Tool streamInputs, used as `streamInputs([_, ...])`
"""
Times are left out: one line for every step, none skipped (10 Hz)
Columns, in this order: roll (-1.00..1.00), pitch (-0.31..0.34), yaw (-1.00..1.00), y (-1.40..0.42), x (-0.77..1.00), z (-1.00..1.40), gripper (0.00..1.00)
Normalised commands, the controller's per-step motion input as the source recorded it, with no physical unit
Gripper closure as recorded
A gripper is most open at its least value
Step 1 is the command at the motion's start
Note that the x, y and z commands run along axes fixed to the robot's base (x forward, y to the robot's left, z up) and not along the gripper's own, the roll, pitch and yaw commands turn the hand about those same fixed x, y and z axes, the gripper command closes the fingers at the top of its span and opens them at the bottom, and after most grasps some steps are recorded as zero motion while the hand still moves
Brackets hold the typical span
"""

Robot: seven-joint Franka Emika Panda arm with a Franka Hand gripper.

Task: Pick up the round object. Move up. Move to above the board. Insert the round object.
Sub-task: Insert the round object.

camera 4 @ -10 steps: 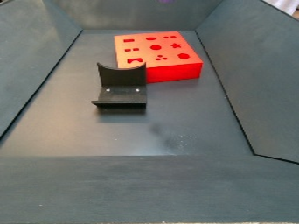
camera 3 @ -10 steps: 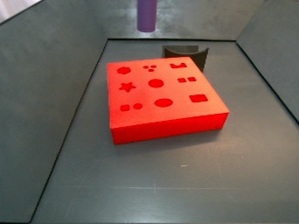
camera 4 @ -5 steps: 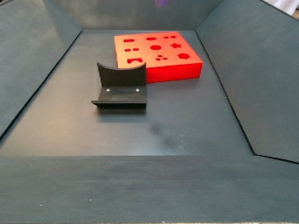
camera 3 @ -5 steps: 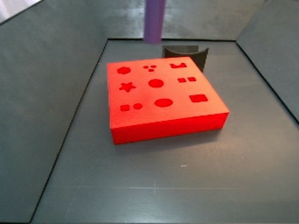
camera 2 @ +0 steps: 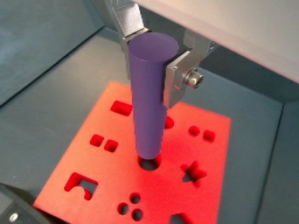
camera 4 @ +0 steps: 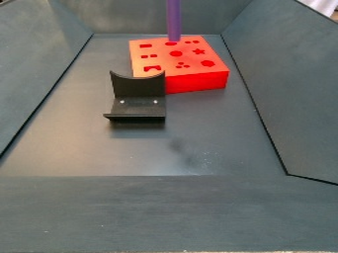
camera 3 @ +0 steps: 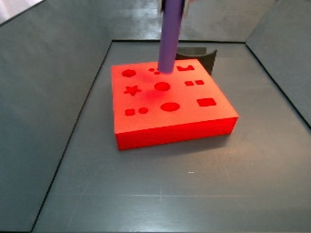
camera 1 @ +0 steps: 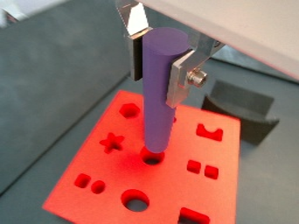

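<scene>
Purple peg (camera 3: 172,41), clamped in my gripper (camera 1: 162,54), has descended; tip now is just above the board's (camera 3: 195,123) centre hole (camera 2: 149,162).

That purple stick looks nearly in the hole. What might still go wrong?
The purple peg, clamped in the gripper, has its tip a little above the round hole in the red board. If slightly off-centre or tilted, it might catch the rim and jam. Only the top is gripped, so it might slip.

The gripper (camera 1: 162,54), clamped on the round object (camera 1: 156,96), stands over the board (camera 3: 206,123) with open air around it. The fixture (camera 4: 136,99) stands apart on the floor (camera 4: 199,148), which is otherwise open.
</scene>
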Motion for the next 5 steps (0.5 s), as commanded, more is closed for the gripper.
streamInputs([-0.35, -0.186, -0.29, 0.28, -0.01, -0.4, 1.0])
streamInputs([-0.22, -0.196, -0.13, 0.03, -0.14, -0.46, 1.0])
streamInputs([-0.09, -0.107, -0.04, 0.0, -0.06, -0.34, 1.0])
streamInputs([-0.08, -0.121, -0.03, -0.05, -0.14, -0.36, 1.0])
streamInputs([-0.07, -0.077, -0.03, 0.0, -0.09, -0.34, 1.0])
